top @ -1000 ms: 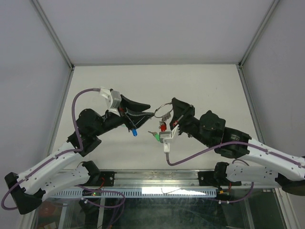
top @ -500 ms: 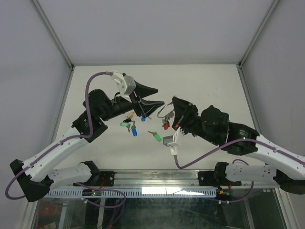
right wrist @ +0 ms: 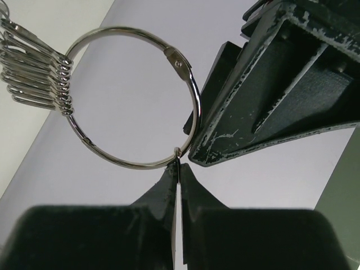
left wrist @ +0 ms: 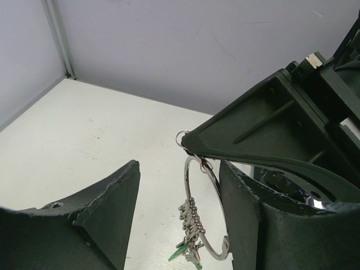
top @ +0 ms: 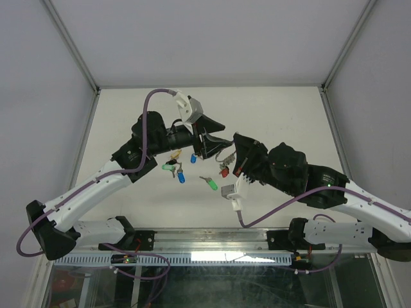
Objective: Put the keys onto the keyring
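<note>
Right gripper [right wrist: 179, 169]: clenched on the thin round silver wire keyring [right wrist: 121, 28], pinching its top. Held upright over the table's middle, long axis vertical in the left wrist view. Left gripper [left wrist: 177, 169]: released, fingers either side. Small green- and blue-capped silver keys [top: 182, 178]: loose on the table.

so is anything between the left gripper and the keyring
Nothing visible does. The open left gripper has one finger right beside the keyring, which the right gripper pinches by its wire.
</note>
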